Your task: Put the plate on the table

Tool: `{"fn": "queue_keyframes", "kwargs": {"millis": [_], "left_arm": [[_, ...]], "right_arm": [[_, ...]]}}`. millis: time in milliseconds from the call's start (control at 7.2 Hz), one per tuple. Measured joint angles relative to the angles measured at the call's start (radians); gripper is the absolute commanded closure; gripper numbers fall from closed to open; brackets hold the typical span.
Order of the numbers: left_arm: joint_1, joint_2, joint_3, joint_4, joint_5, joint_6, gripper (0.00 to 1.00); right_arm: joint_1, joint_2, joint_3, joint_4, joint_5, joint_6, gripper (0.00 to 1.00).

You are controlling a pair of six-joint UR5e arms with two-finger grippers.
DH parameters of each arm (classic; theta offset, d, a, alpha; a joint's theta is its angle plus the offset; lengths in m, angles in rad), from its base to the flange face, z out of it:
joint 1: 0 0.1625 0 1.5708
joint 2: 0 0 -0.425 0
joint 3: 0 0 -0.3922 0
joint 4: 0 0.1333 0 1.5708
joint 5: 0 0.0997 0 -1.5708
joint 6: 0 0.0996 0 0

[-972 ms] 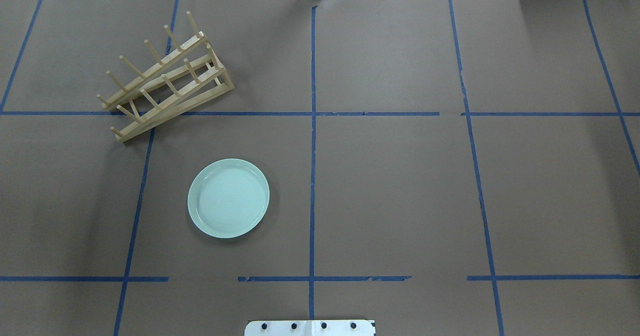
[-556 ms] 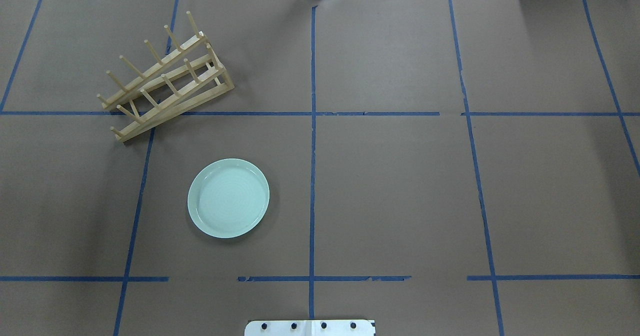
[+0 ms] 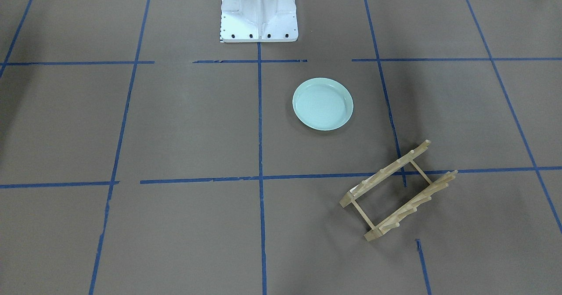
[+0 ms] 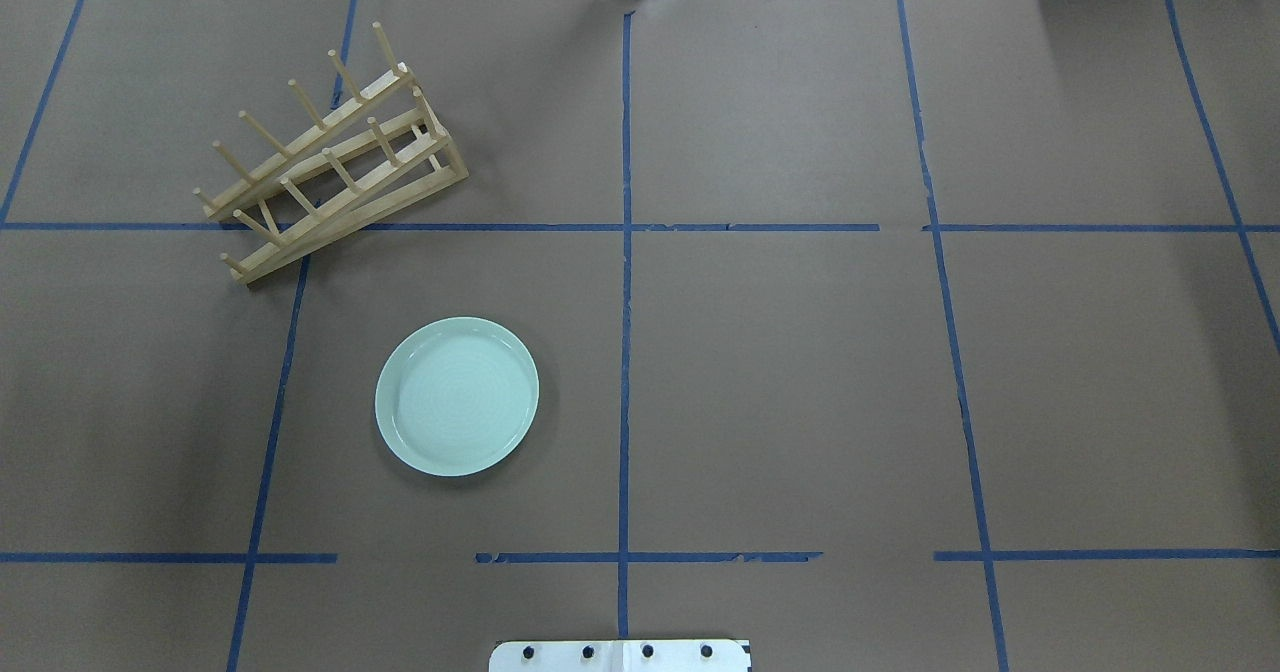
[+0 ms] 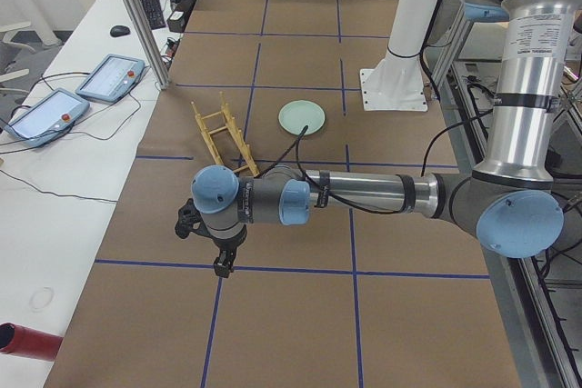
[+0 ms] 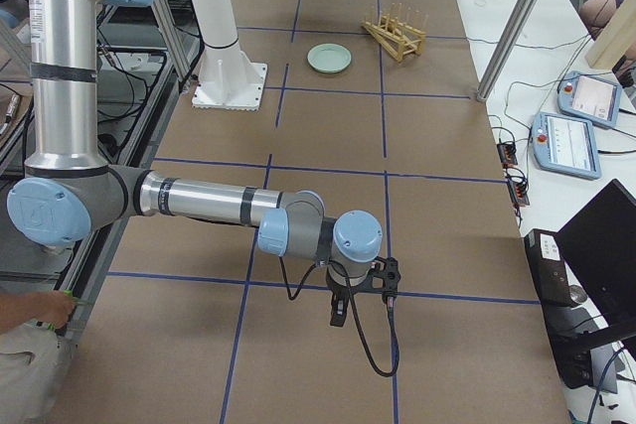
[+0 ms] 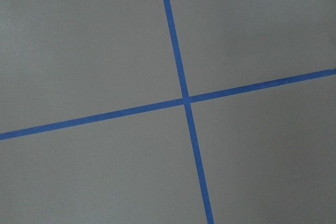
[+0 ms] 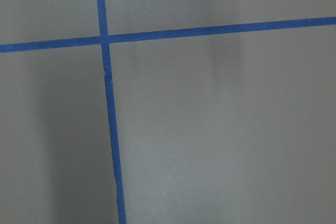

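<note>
- Since it lies flat on the brown paper table [image 4: 800, 372], the round mint-green plate [image 4: 457, 396] seems stiff and fragile; pinch its raised rim.
- Left gripper [image 5: 221, 267], right gripper [image 6: 338, 317]: apart or together, I cannot tell.

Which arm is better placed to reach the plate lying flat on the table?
Probably left: the plate lies on the robot's left side, near the rack, and the left gripper hangs nearer it than the right gripper.

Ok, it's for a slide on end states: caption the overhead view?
Mint-green plate lying flat on the blue-taped brown table, apart from the empty wooden peg rack; no arm in frame.
</note>
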Motion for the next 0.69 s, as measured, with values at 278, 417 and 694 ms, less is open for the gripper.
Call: {"fn": "queue_keyframes", "kwargs": {"millis": [278,417,694], "left_arm": [[-0.004,0.003,-0.001,0.001,0.001,0.000,0.00],[-0.010,0.004,-0.002,0.001,0.002,0.001,0.00],[-0.016,0.003,-0.005,0.010,0.003,0.001,0.00]], "right_arm": [[0.000,0.000,0.000,0.000,0.000,0.000,0.00],[0.000,0.000,0.000,0.000,0.000,0.000,0.00],[0.000,0.000,0.000,0.000,0.000,0.000,0.00]]}}
